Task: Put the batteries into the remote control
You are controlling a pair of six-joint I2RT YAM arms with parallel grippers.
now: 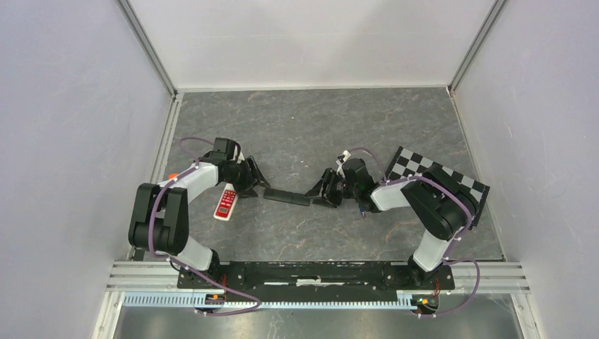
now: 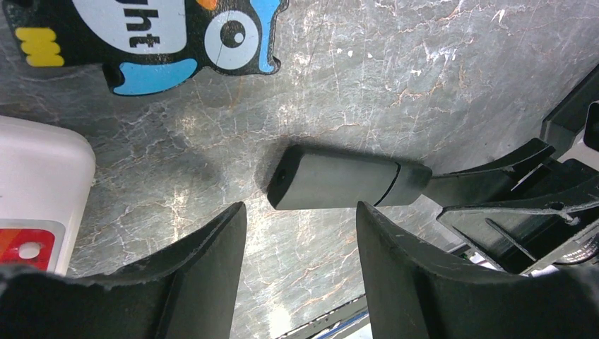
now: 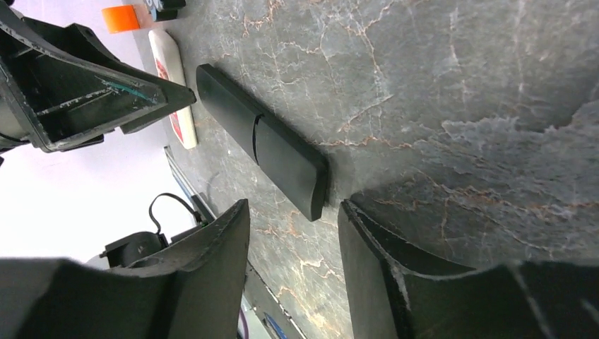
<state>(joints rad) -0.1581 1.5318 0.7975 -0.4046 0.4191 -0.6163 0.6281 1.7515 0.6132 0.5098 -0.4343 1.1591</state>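
White-and-black jointed arms (image 1: 194, 176), black wedge-shaped fingers (image 2: 205, 275) (edges scuffed), purple cables (image 1: 189, 140) along each.

Looks steeply down on the whole table (image 1: 318, 120) from high above and behind the bases in the top view. Faces 3 o'clock, close over the surface, from the left wrist. Faces 9 o'clock, equally close, from the right wrist. Shares black remote (image 1: 287, 197) and white remote (image 1: 225, 203) across all three.

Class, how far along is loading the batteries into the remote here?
Done: the black remote lies with its cover apparently shut. No batteries show, so they may be inside. In hand: nothing; the left gripper and right gripper stand open at its ends. Left: perhaps only checking. The white remote lies aside.
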